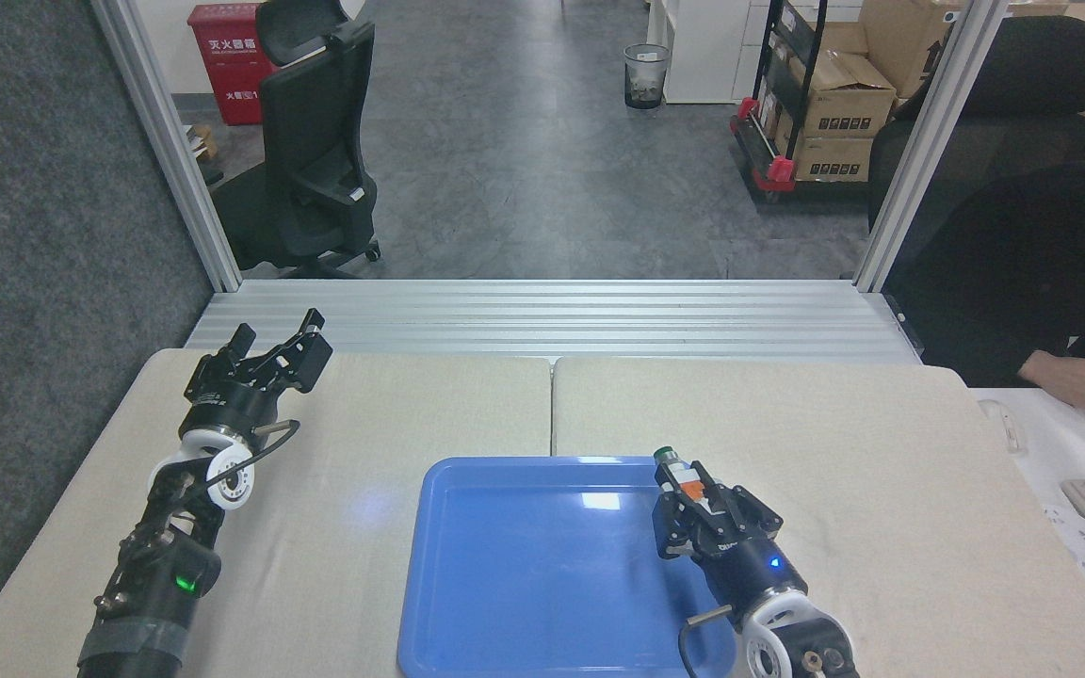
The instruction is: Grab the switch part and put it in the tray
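Head view of a two-arm pick-and-place cell, transport phase. The right gripper (690, 499) is clamped on the switch part (681, 476), which projects beyond the fingertips with its green-tipped cylindrical end pointing to the far side; the orange middle section sits just at the fingers. The part lies over the far right corner of the blue tray (467, 650), close to the raised rim, and its height above the tray floor cannot be judged from this angle. The left gripper (281, 353) hovers near the far left edge of the table (882, 424), well apart from the tray, its fingers spread and holding nothing. Principal risks: (1) release this close to the corner could land the part on the rim, from which it may tip out onto the table; moving further toward the tray centre would lessen this. (2) The cylindrical end makes the part liable to roll or bounce on the glossy floor if dropped from height. (3) The grip appears to hold only one end of the part, so a sudden stop or wrist rotation might pivot it or let it slip before release. (4) Too low a descent could press the gripper body or cable against the near right rim and shift the tray. A person's hand (1084, 384) rests at an adjoining desk on the far right, clear of the arm.
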